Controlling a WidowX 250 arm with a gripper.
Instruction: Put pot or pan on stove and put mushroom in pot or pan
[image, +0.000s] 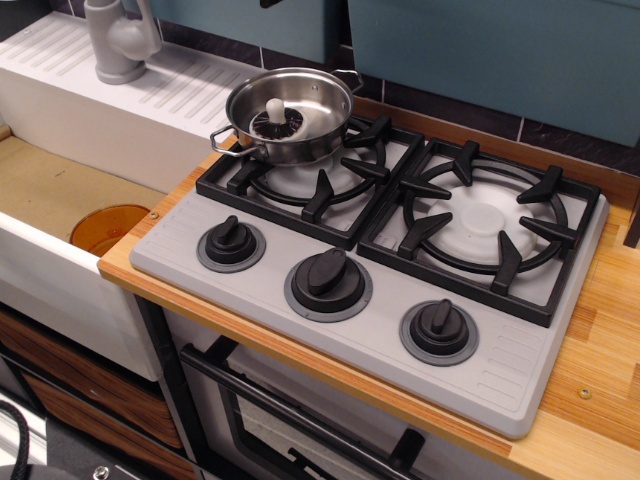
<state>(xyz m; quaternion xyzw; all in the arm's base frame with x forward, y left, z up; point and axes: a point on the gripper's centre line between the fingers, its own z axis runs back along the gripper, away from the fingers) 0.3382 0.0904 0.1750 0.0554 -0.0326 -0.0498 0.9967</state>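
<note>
Your jaws are out of the picture, so you cannot tell whether they are apart or together. Only a small dark scrap (270, 3) shows at the top edge, and what it belongs to is unclear. Directly below that scrap, the pot (290, 112) sits on the far left corner of the left grate (318, 188) of the stove (400, 300), overhanging the grate's back edge a little. The mushroom (275, 110) lies inside the pot near its middle, upside down, with the white stem pointing up and the dark gills showing around it. Nothing touches the pot or the mushroom. The right grate (480, 225) is bare, and the three knobs (328, 275) line the front of the stove on the wooden worktop (600, 330).
</note>
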